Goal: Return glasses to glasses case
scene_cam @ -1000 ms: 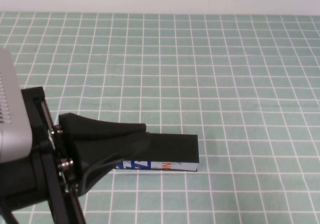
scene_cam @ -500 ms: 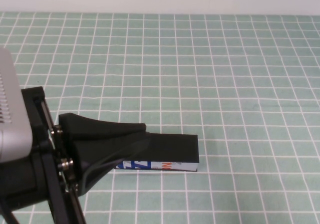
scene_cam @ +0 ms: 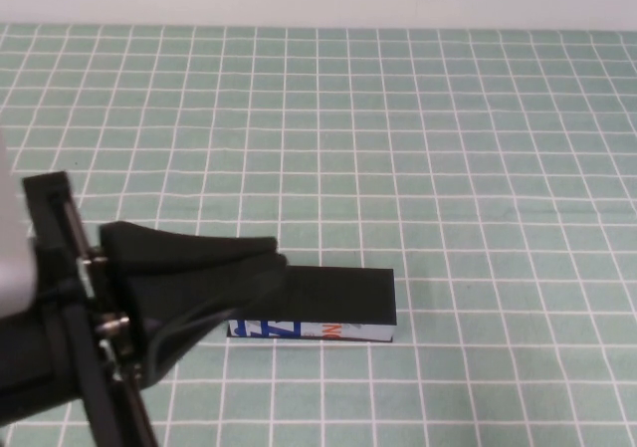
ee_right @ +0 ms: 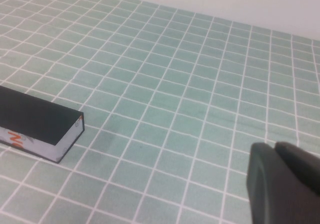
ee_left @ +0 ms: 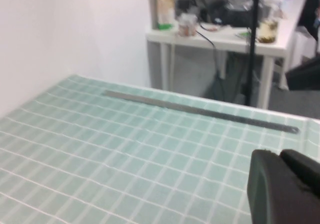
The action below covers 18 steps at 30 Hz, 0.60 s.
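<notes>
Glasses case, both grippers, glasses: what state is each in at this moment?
glasses case: lid down, lying flat on the green grid mat, printed side facing the robot.
left gripper: fingers together, over the case's left end; contact unclear.
right gripper: shut, holding nothing, off to the case's right.
glasses: not visible in any view.

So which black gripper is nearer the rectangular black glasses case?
The left gripper: from the high view its tip overlaps the case's left end; the right gripper sits well aside.
</notes>
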Available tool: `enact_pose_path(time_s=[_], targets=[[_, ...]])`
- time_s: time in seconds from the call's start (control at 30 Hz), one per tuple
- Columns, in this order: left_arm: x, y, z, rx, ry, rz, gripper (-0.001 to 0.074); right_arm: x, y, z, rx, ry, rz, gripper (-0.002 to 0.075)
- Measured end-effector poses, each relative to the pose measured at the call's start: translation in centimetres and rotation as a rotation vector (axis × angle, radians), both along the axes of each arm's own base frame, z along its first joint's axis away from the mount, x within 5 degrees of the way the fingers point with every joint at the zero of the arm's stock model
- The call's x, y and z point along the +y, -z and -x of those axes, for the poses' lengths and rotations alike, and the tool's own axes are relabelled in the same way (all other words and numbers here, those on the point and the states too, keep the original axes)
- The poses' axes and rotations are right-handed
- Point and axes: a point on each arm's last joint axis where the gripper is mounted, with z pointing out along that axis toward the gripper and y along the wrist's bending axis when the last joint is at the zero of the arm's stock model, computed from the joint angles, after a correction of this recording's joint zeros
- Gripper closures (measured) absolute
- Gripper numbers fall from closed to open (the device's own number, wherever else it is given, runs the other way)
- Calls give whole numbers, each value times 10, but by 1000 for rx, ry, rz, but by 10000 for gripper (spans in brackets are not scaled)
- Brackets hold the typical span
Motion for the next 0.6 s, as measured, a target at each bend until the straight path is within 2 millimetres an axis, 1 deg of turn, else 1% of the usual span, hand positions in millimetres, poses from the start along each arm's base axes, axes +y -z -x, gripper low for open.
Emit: enact_pose_path(time_s=[0.1,0.2,0.33,0.4,0.6], targets=[[9,3,3,-13,-50,28,737,0,0,0,0,0,0,737],[22,10,4,4,-164,74,737,0,0,0,0,0,0,737],[42,31,1,55,-346,137,737,0,0,0,-2,0,-1,737],[52,43,1,60,-418,133,737,0,0,0,-2,0,-1,737],[83,69,11,-26,-611,109,737,0,0,0,-2,0,-1,737]])
